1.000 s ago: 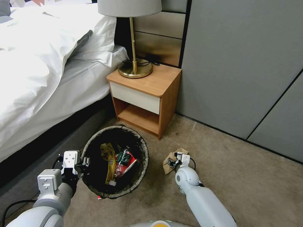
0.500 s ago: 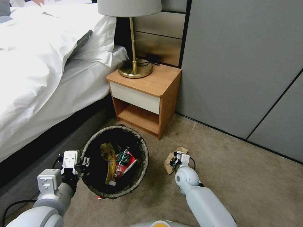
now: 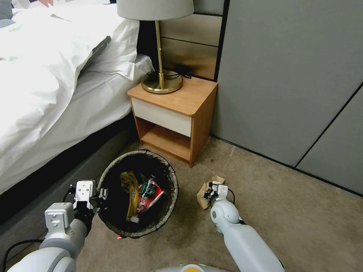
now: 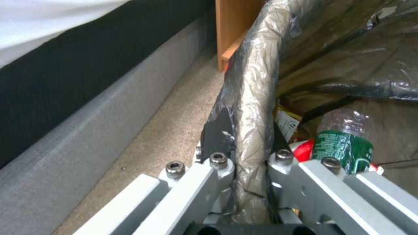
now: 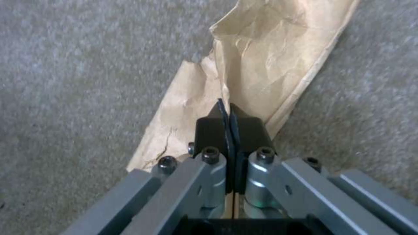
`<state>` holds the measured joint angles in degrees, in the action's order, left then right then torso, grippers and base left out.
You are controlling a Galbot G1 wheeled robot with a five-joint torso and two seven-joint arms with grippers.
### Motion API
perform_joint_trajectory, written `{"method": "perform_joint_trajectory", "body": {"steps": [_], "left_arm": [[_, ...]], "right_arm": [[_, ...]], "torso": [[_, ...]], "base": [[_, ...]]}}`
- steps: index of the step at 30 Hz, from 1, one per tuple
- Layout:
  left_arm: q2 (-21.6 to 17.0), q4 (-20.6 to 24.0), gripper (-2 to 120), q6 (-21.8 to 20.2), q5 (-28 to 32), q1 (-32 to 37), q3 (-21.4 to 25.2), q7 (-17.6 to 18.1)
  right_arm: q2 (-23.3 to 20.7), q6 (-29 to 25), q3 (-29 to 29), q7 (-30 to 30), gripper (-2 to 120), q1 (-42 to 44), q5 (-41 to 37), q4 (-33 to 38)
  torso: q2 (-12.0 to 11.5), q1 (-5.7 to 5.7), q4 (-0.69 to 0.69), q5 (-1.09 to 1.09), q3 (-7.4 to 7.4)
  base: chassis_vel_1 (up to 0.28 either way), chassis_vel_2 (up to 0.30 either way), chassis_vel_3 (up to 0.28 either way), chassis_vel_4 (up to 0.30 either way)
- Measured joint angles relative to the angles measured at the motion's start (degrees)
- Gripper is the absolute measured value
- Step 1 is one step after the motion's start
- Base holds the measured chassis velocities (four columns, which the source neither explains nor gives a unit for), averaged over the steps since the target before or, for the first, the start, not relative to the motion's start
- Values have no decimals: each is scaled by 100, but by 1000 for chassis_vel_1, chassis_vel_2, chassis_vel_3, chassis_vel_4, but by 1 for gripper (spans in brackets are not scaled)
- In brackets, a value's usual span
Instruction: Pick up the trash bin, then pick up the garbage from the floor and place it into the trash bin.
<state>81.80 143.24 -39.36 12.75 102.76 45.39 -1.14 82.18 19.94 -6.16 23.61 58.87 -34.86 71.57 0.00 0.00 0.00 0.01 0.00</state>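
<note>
The trash bin (image 3: pixel 174 189), round with a dark bag folded over its rim, stands on the carpet beside the bed. Inside lie a yellow wrapper (image 3: pixel 130 189), a green bottle (image 3: pixel 148 187) and a red-and-white carton (image 3: pixel 153 200). My left gripper (image 3: pixel 101 195) is shut on the bin's near-left rim; the left wrist view shows the bagged rim (image 4: pixel 254 81) pinched between the jaws of that gripper (image 4: pixel 246 143). To the bin's right, a brown paper scrap (image 3: pixel 201 198) of garbage lies on the floor. My right gripper (image 3: pixel 207 194) is shut on it, pinching a fold of the paper (image 5: pixel 261 58).
A wooden nightstand (image 3: pixel 177 113) with a brass lamp (image 3: pixel 161 81) stands just behind the bin. The bed (image 3: pixel 56 87) runs along the left and a grey wall panel (image 3: pixel 287 83) along the right. A small red scrap (image 3: pixel 119 237) peeks out under the bin's front. Open carpet (image 3: pixel 302 219) lies to the right.
The right wrist has shifted very slightly and the paper scrap has moved a little with it. The left arm and the bin have stayed put.
</note>
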Motion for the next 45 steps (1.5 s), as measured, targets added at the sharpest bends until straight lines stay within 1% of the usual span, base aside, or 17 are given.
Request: {"method": "perform_joint_trajectory", "body": {"steps": [3,6,7,10,11,14,18,19,21,23,25,27,29,32,37,43,45], "left_arm": [[0,0,2,0,0,0,0,0],[0,0,2,0,0,0,0,0],[0,0,2,0,0,0,0,0],[0,0,2,0,0,1,0,3],[0,0,2,0,0,1,0,3],[0,0,2,0,0,0,0,2],[0,0,2,0,0,0,0,2],[0,0,2,0,0,0,0,2],[0,0,2,0,0,0,0,2],[0,0,2,0,0,0,0,2],[0,0,2,0,-1,0,0,2],[0,0,2,0,-1,0,0,2],[0,0,2,0,-1,0,0,2],[0,0,2,0,0,0,0,2],[0,0,2,0,-1,0,0,2],[0,0,2,0,0,0,0,2],[0,0,2,0,0,0,0,2]], "right_arm": [[-66,-38,-52,21,0,74,89,253],[-197,113,-329,-54,0,301,267,1080],[-197,113,-329,-54,0,301,267,1080],[-239,474,-715,-225,0,557,398,2114],[-239,474,-715,-225,0,557,398,2114],[-439,533,-738,-258,0,662,525,2917],[-634,695,-651,-244,0,705,450,3594],[-634,695,-651,-244,0,705,450,3594],[-851,842,-533,-231,0,745,332,4209],[-908,877,-506,-230,0,755,296,4362],[-1173,996,-413,-210,0,809,150,5021],[-1262,1019,-390,-210,0,830,114,5203],[-1609,1088,-327,-266,0,889,-14,5741],[-1815,1111,-278,-361,0,905,-91,6002],[-2136,1049,-57,-909,0,837,-105,6373],[-2301,744,234,-1566,0,535,47,6361],[-2387,686,541,-1776,0,241,65,6340]], "torso": [[0,0,0,0,0],[0,0,-1,0,0],[0,0,-1,0,0],[0,0,-1,-2,0],[0,0,-1,-2,0],[0,0,-1,0,0],[0,0,0,0,0],[0,0,0,0,0],[0,0,0,1,0],[0,0,0,0,0],[0,0,0,-1,0],[0,0,0,0,0],[0,0,-1,-1,0],[0,0,-1,0,0],[0,0,-1,-1,0],[0,0,-1,-1,0],[0,0,0,-1,0]], "base": [[0,0,0,0],[0,0,0,0],[0,0,0,0],[0,0,0,0],[0,0,0,0],[0,0,0,0],[0,0,0,0],[0,0,0,0],[0,0,0,0],[0,0,0,0],[0,0,0,0],[0,0,0,0],[0,0,0,0],[0,0,0,0],[0,0,0,0],[0,0,0,0],[0,0,0,0]]}}
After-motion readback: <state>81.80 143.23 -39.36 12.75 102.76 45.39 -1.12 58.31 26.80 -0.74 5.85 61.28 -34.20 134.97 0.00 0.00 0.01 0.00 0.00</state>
